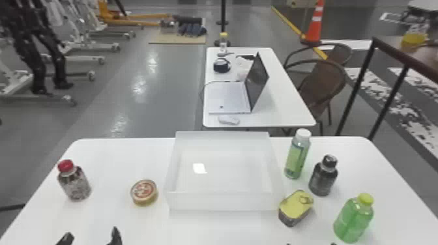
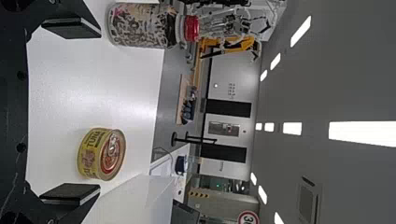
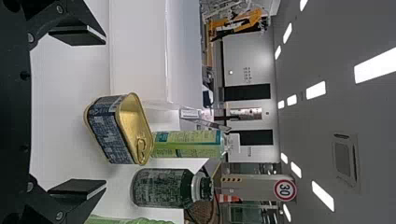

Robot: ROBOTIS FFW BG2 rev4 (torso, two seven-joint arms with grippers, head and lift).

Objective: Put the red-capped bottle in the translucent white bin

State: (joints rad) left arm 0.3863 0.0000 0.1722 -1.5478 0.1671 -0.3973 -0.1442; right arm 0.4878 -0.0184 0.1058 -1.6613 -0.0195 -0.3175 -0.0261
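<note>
Red-capped bottle (image 1: 74,184) upright on the bench (image 1: 122,159), toward its left side, well apart from the translucent white bin (image 1: 221,200); round tuna can (image 1: 144,192) stands between the two. Step in hand, as judged: approach, prior to any grasp.

Left gripper (image 2: 97,111): fingers spread, nothing pinched. Its tips are short of the bottle, on the robot's side of it. Bottle lies ahead and somewhat to the left of the gripper's midline, roughly in front of the outer finger rather than centred between the two.

Right gripper (image 3: 105,112): also spread and unloaded, at the near right part of the bench; presumably not needed.

Next move calls for a shift left to centre on the bottle, then an advance until its body sits between the fingers, before closing. Risk: without that correction, the outer finger could knock the bottle over.
</note>
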